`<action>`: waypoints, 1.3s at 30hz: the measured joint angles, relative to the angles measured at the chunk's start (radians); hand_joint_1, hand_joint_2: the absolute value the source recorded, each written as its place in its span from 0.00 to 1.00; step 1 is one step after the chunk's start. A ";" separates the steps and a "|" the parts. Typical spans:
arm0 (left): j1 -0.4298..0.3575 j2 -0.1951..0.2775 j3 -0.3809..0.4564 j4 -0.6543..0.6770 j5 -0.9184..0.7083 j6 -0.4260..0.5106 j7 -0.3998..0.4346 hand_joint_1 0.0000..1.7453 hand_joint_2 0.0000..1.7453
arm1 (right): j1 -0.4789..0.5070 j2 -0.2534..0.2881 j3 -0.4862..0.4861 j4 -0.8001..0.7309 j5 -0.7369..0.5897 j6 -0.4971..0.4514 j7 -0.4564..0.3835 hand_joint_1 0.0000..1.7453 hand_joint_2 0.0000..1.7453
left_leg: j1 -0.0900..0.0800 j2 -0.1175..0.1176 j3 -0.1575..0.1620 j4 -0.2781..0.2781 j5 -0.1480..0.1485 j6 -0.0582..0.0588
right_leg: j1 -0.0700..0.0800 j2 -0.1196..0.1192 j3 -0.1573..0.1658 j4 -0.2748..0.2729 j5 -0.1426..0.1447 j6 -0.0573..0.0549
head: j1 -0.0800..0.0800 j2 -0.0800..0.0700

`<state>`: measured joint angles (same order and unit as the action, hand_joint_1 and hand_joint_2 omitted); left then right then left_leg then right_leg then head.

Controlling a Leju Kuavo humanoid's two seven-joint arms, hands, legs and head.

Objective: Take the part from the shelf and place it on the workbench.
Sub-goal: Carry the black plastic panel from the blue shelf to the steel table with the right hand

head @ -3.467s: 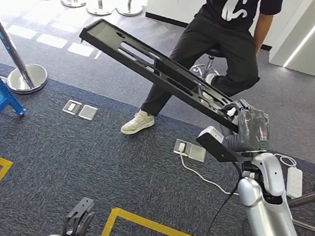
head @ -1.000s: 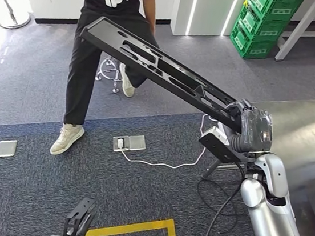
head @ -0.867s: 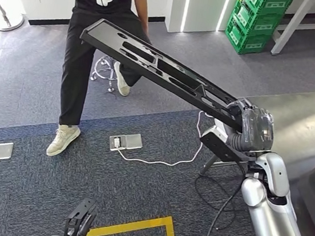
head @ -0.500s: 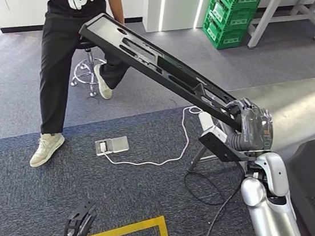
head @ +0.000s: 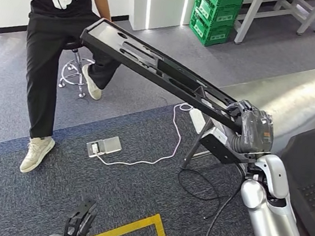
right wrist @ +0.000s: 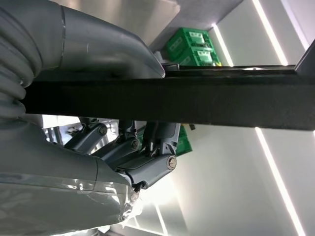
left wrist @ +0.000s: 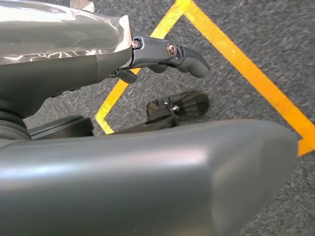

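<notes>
Head view: the part [head: 161,72], a long flat black frame with slots cut through it, runs from the upper left of the frame down to the centre right, tilted with its far end raised. Its lower end sits in the right hand [head: 244,122], whose fingers are wrapped round the edge; the silver right arm rises from the lower right corner, bent at the wrist. In the right wrist view the thumb lies on one face of the bar and the dark fingers [right wrist: 156,157] curl against the other. At the bottom edge, left of centre, the left hand [head: 78,223] hangs low over the carpet [head: 129,195] beside yellow floor tape [head: 133,229], fingers loosely spread, holding nothing. A steel worktop [head: 297,98] lies at the right. Behind, a person [head: 57,36] in a black T-shirt with red lettering too cropped to read sits on a stool, with green crates [head: 214,13] further back.
</notes>
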<state>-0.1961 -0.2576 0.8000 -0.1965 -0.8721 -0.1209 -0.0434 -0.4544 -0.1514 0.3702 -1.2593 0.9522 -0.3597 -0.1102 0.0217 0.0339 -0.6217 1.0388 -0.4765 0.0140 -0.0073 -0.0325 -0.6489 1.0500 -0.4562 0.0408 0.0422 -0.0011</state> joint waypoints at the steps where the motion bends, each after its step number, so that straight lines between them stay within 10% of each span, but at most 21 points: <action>1: -0.001 0.000 0.000 0.000 -0.002 -0.001 0.001 0.00 0.00 | -0.001 0.000 0.000 -0.002 -0.001 -0.001 0.001 1.00 1.00 | -0.002 0.004 0.003 -0.001 -0.002 -0.005 | 0.004 -0.005 0.012 -0.023 0.003 -0.006 | 0.000 0.000; 6: 0.002 0.008 -0.002 0.000 -0.022 -0.023 -0.026 0.00 0.00 | -0.007 -0.003 -0.010 -0.003 0.001 -0.014 0.012 1.00 1.00 | -0.001 0.014 0.009 0.004 -0.020 -0.024 | 0.005 0.019 0.020 -0.038 0.005 -0.039 | -0.002 0.000; 10: 0.077 0.073 -0.020 0.000 -0.062 -0.134 -0.187 0.00 0.00 | 0.015 -0.035 -0.054 -0.001 -0.018 -0.076 -0.002 1.00 1.00 | -0.002 -0.023 -0.093 0.229 -0.128 -0.025 | 0.005 0.045 0.034 -0.045 0.002 -0.059 | -0.007 0.000; 12: 0.119 0.108 -0.024 0.000 -0.068 -0.147 -0.212 0.00 0.00 | 0.034 -0.051 -0.079 0.000 -0.025 -0.083 -0.013 1.00 1.00 | -0.002 -0.027 -0.120 0.272 -0.124 -0.024 | 0.008 0.067 0.037 -0.043 -0.002 -0.061 | -0.007 0.000; 16: 0.137 0.140 -0.030 0.000 -0.070 -0.146 -0.212 0.00 0.00 | 0.047 -0.062 -0.102 0.000 -0.016 -0.080 -0.022 1.00 1.00 | -0.001 -0.060 -0.026 0.046 -0.003 -0.013 | 0.008 0.104 0.036 -0.030 -0.013 -0.051 | -0.007 0.000; 21: 0.136 0.144 -0.035 0.000 -0.071 -0.143 -0.203 0.00 0.00 | 0.057 -0.071 -0.119 -0.003 0.001 -0.080 -0.023 1.00 1.00 | -0.002 -0.060 -0.002 -0.003 0.008 0.003 | 0.003 0.109 0.028 -0.019 -0.026 -0.025 | -0.005 0.000; 25: 0.137 0.148 -0.036 0.000 -0.073 -0.141 -0.201 0.00 0.00 | 0.050 -0.077 -0.130 -0.003 0.025 -0.085 -0.018 1.00 1.00 | 0.001 -0.035 0.008 -0.014 0.009 0.015 | 0.000 0.050 -0.065 0.188 -0.131 -0.007 | -0.001 0.000; 27: 0.138 0.148 -0.036 0.000 -0.077 -0.141 -0.200 0.00 0.00 | 0.051 -0.077 -0.136 -0.003 0.030 -0.087 -0.015 1.00 1.00 | 0.002 -0.023 0.011 -0.014 0.006 0.015 | -0.005 0.044 -0.097 0.251 -0.138 0.002 | -0.001 0.000; 32: 0.136 0.148 -0.040 0.000 -0.084 -0.140 -0.199 0.00 0.00 | 0.039 -0.078 -0.156 -0.006 0.033 -0.090 -0.013 1.00 1.00 | 0.002 -0.001 0.026 -0.014 -0.006 -0.004 | -0.001 0.005 0.036 -0.025 -0.009 -0.001 | -0.001 0.000; 36: 0.135 0.147 -0.045 0.000 -0.089 -0.132 -0.200 0.00 0.00 | 0.034 -0.078 -0.167 -0.009 0.033 -0.093 -0.011 1.00 1.00 | 0.003 0.011 0.030 -0.012 -0.019 -0.025 | 0.003 0.019 0.042 -0.044 -0.009 -0.032 | -0.003 0.000; 39: 0.134 0.148 -0.046 0.000 -0.090 -0.130 -0.200 0.00 0.00 | 0.031 -0.077 -0.172 -0.013 0.033 -0.092 -0.011 1.00 1.00 | 0.004 -0.015 -0.026 0.114 -0.090 -0.028 | 0.001 0.033 0.047 -0.050 -0.006 -0.051 | -0.006 0.000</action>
<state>-0.0623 -0.1099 0.7538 -0.1965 -0.9619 -0.2514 -0.2434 -0.4230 -0.2283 0.1983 -1.2722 0.9855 -0.4519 -0.1216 0.0256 0.0186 -0.6473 1.1524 -0.5668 -0.0144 -0.0064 0.0002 -0.6018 0.9997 -0.4621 -0.0099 0.0361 -0.0011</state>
